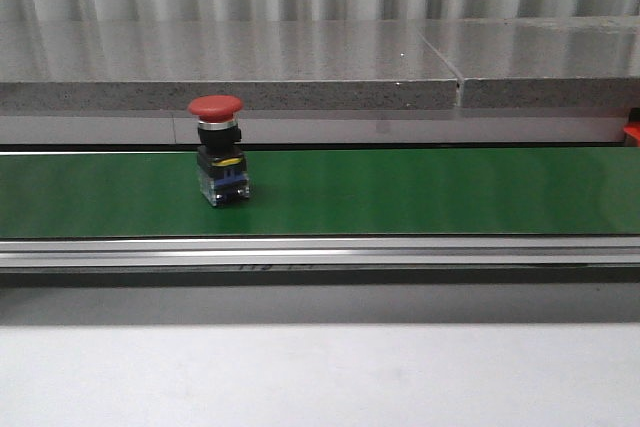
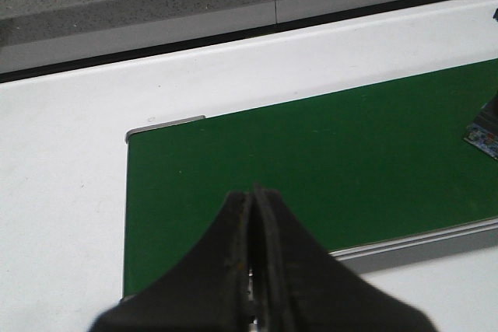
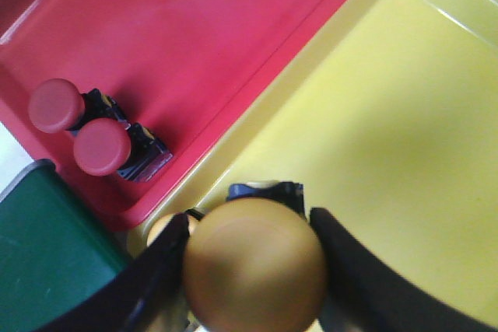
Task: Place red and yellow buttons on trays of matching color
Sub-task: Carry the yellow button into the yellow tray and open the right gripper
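A red button [image 1: 218,162] stands upright on the green belt [image 1: 420,192], left of centre; its base shows at the edge of the left wrist view [image 2: 484,131]. My left gripper [image 2: 254,196] is shut and empty above the belt's end. In the right wrist view my right gripper [image 3: 253,262] is shut on a yellow button [image 3: 255,266], cap toward the camera, over the yellow tray [image 3: 389,114]. Another yellow button [image 3: 167,227] peeks from behind one finger. The red tray [image 3: 202,36] beside it holds two red buttons [image 3: 56,105] [image 3: 103,147]. Neither gripper shows in the front view.
A grey stone ledge [image 1: 300,72] runs behind the belt, and a metal rail [image 1: 320,252] runs along its front. White tabletop [image 2: 62,192] surrounds the belt's end. A red tray corner [image 1: 632,134] shows at the far right.
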### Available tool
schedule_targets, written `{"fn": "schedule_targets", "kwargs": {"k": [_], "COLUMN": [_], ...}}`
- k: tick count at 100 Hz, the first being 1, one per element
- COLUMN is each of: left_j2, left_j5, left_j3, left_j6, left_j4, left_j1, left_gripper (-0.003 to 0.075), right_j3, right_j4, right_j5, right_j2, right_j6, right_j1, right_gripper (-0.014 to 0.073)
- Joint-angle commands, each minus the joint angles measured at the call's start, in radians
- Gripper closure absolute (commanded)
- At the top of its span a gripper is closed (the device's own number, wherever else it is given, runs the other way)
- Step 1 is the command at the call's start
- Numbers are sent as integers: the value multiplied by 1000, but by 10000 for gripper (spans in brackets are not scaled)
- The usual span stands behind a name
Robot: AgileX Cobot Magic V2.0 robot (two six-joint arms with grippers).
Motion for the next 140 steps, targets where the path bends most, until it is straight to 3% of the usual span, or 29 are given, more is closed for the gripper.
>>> {"fn": "schedule_targets", "kwargs": {"k": [1,47,85,94,107,116,140], "left_j2": [-4,-4,-4,-4,-4,-4,-4], "left_j5": [-71,-71,-71,-71,-71,-71,-71], "left_j3": [-27,-27,-27,-27,-27,-27,-27], "left_j6": [-11,-11,-11,-11,-11,-11,-11], "left_j4": [-12,-12,-12,-12,-12,-12,-12], "left_j1": [-7,-7,-7,-7,-7,-7,-7], "left_gripper": [741,741,741,741,741,741,741], "right_j3": [-22,-21,-21,-20,-14,-13,-13], "right_j4": [18,87,118,117,117,117,94], "right_j5": [-73,-199,-201,-212,-233,-233,-248], "right_j2": [16,221,321,323,323,323,301], "right_j6": [0,0,0,-1,-1,-1,-1], "right_j1": [-5,-4,15,26,31,32,32], "right_gripper": [432,432,424,370,163,64,45]}}
